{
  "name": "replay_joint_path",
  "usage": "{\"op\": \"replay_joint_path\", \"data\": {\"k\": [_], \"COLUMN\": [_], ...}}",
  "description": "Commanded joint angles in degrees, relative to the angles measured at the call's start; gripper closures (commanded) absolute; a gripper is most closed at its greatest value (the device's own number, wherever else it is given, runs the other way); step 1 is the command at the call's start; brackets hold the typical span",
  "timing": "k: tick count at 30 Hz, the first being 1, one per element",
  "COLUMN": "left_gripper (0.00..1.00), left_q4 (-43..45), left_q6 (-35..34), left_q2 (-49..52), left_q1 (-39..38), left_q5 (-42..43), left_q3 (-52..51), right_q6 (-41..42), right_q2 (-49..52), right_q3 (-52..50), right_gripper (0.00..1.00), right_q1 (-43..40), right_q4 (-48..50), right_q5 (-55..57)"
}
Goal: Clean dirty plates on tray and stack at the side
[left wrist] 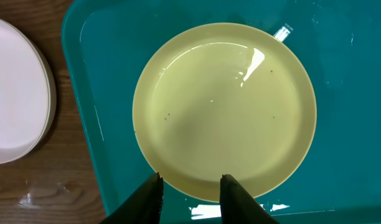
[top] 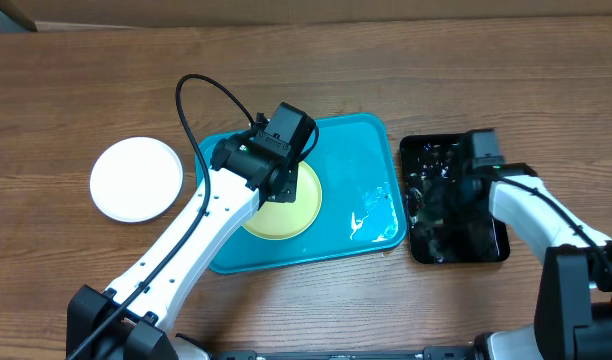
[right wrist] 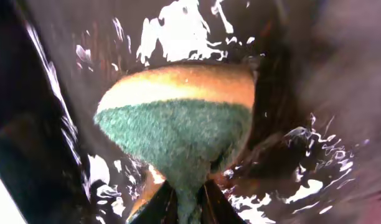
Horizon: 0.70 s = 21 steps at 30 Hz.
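Note:
A pale yellow-green plate (top: 291,212) (left wrist: 225,109) lies flat on the turquoise tray (top: 361,160) (left wrist: 346,112), wet and free of smears. My left gripper (top: 283,183) (left wrist: 190,186) hovers above it, open, its two fingertips (left wrist: 152,186) standing over the plate's near rim with nothing held. A white plate (top: 136,178) (left wrist: 13,99) rests on the table left of the tray, with a second rim showing under it. My right gripper (top: 438,200) (right wrist: 189,199) is down in the black tray, shut on a green and yellow sponge (right wrist: 178,124).
The narrow black tray (top: 491,245) (right wrist: 340,74) holds glistening liquid and sits just right of the turquoise tray. Water pools on the turquoise tray's right part (top: 371,222). Bare wooden table (top: 486,60) surrounds both trays.

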Motion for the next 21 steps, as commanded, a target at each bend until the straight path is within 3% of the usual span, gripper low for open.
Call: {"op": "replay_joint_path", "data": {"k": [1, 6, 12, 17, 21], "left_gripper": [0.68, 0.68, 0.68, 0.68, 0.68], "left_q4": [-0.11, -0.11, -0.13, -0.15, -0.13], "left_q6": [-1.38, -1.40, -1.42, -1.42, -1.40], "left_q2": [-0.07, -0.07, -0.07, -0.07, -0.07], "left_q1": [0.31, 0.31, 0.31, 0.31, 0.31], "left_q5": [0.42, 0.44, 0.44, 0.44, 0.44], "left_q3": [0.35, 0.35, 0.35, 0.35, 0.35], "right_q6": [-3.30, 3.39, 4.22, -0.22, -0.07], "right_q2": [-0.17, -0.17, -0.17, -0.17, -0.17], "right_q3": [0.87, 0.92, 0.92, 0.92, 0.90], "right_gripper": [0.87, 0.87, 0.87, 0.87, 0.87], "right_q1": [0.39, -2.27, -2.45, 1.14, 2.34], "right_q4": [-3.15, 0.96, 10.86, 6.88, 2.93], "right_q5": [8.20, 16.24, -1.53, -4.59, 5.70]}}
